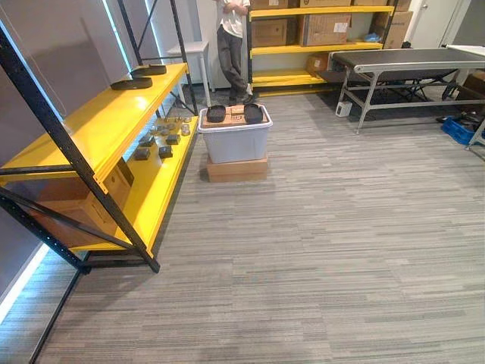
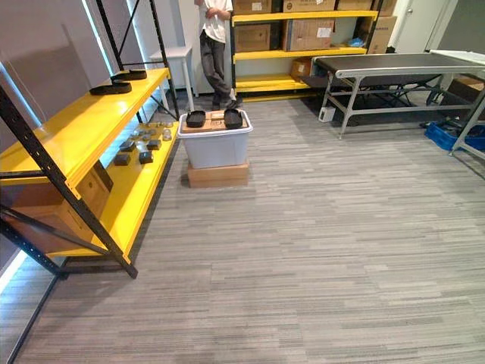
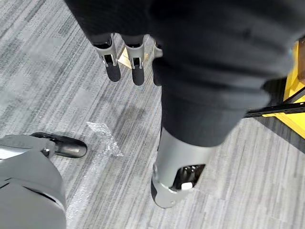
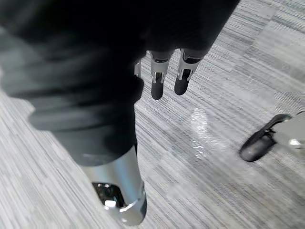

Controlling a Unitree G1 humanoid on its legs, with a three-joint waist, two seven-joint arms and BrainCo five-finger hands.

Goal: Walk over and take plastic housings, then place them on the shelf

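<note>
**Housings ahead on the bin, both hands empty**

Through the head camera I see two black plastic housings (image 1: pixel 217 114) lying side by side on brown cardboard at the top of a pale bin (image 1: pixel 235 142). The bin stands on a flat cardboard box (image 1: pixel 237 169) on the grey carpet (image 1: pixel 318 250). It is well ahead of me, just beside the far end of the yellow shelf (image 1: pixel 91 125) that runs along my left.

Two more dark housings (image 1: pixel 131 83) lie on the shelf's upper level near its far end, one behind the other and slightly apart. On the lower level I can make out a scatter of small parts (image 1: pixel 163 140), too small for me to tell what they are. A brown carton (image 1: pixel 76 201) sits on that level at the near end.

A person (image 1: pixel 231 49) stands behind the bin, in front of a second yellow rack (image 1: pixel 303 49) stacked with cartons. A conveyor table (image 1: pixel 409 61) stands to the right, well apart from the bin.

In its wrist view, my left hand (image 3: pixel 137 64) hangs above the carpet with its fingers straight and relaxed, holding nothing. My right hand (image 4: pixel 158 78) hangs the same way, its fingers loose and empty over bare carpet.
</note>
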